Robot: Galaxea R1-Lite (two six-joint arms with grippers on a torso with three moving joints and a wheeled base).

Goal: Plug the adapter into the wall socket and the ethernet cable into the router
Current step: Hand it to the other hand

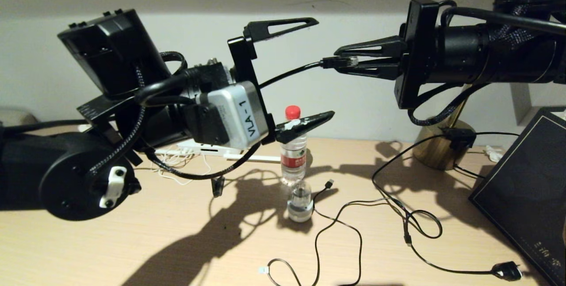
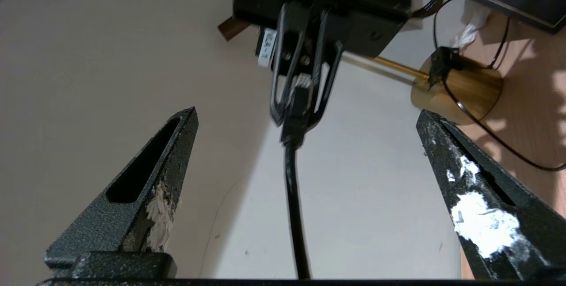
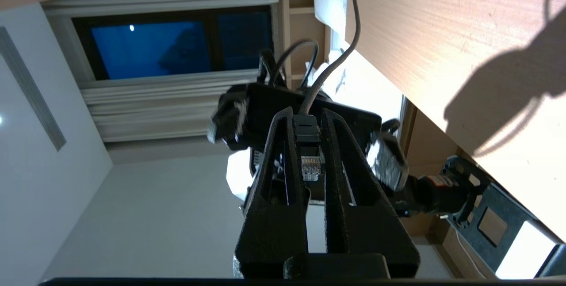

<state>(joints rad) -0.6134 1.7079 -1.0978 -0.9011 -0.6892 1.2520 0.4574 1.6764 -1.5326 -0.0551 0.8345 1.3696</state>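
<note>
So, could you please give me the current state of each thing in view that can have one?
Right tool: shut on the ethernet cable, held up above the desk.
Left tool: open, empty, facing the right tool.
Ethernet cable: unplugged, its clear plug clamped between the right tool's fingers.
Water bottle: upright, red cap on.
Mains plug: unplugged, lying on the desk.

Black ethernet cable (image 1: 287,74) — clear plug; red-capped bottle (image 1: 293,149).
</note>
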